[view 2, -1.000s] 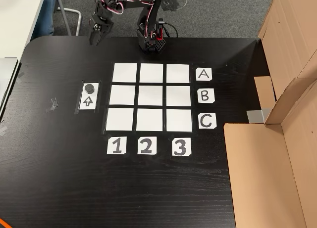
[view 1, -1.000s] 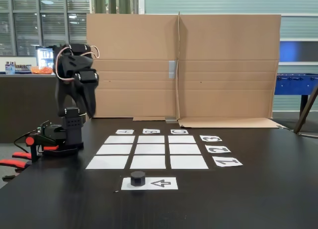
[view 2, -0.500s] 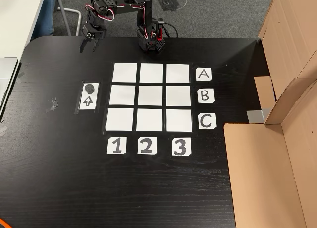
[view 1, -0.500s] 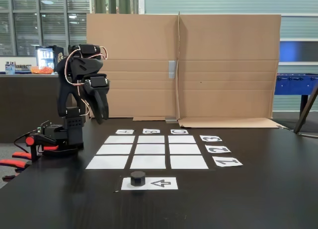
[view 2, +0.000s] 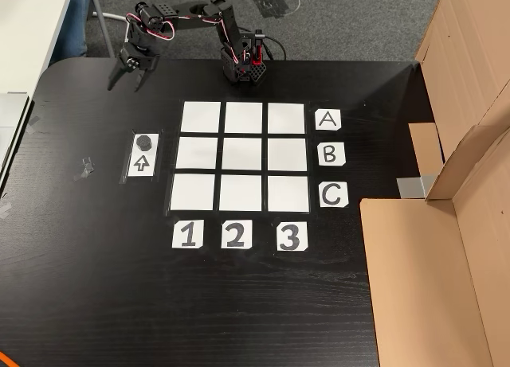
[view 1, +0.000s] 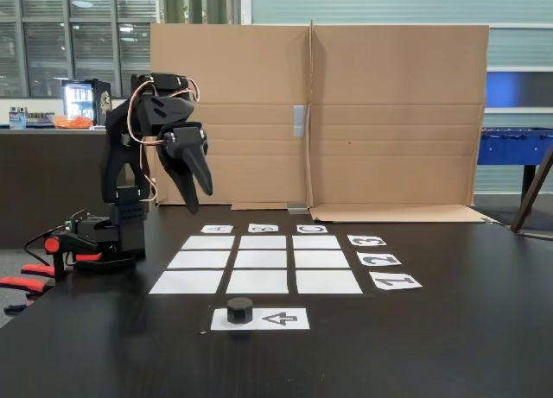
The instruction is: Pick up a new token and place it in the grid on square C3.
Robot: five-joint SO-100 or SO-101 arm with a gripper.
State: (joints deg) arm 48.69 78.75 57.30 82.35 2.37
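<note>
Hand (view 1: 200, 199) (view 2: 124, 82) hangs in the air off the arm, its two fingers pointing down and spread apart in a narrow V, with nothing between them. From above it sits near the far left corner of the grid (view 2: 243, 157), over bare black surface (view 2: 96, 287), well apart from the token (view 2: 143, 140). From the front it hovers high above the surface, up and to the left of the grid (view 1: 259, 262).

Token rests on the end of a small white sheet with an arrow (view 2: 143, 163) (view 1: 281, 319), which lies just outside the grid. In the front view the token (view 1: 239, 310) stands upright at the left end of that sheet, with the arrow pointing toward it.

All nine white squares of the grid are bare. Square C3 (view 2: 288, 193) is the corner square where the "C" card (view 2: 332, 195) and the "3" card (view 2: 291, 236) meet; in the front view it is the far right square (view 1: 315, 242) of the back row. Cards "A" (view 2: 327, 120) and "B" (view 2: 330, 154) run along one side, cards "1" (view 2: 187, 235) and "2" (view 2: 235, 235) along another.

Arm base (view 2: 243, 64) (view 1: 112, 234) stands at the far edge of the surface in the view from above, with red and black wires at it. Large sheets of brown cardboard (view 1: 320, 113) (view 2: 430, 271) stand behind the grid in the front view and lie along the right side from above
</note>
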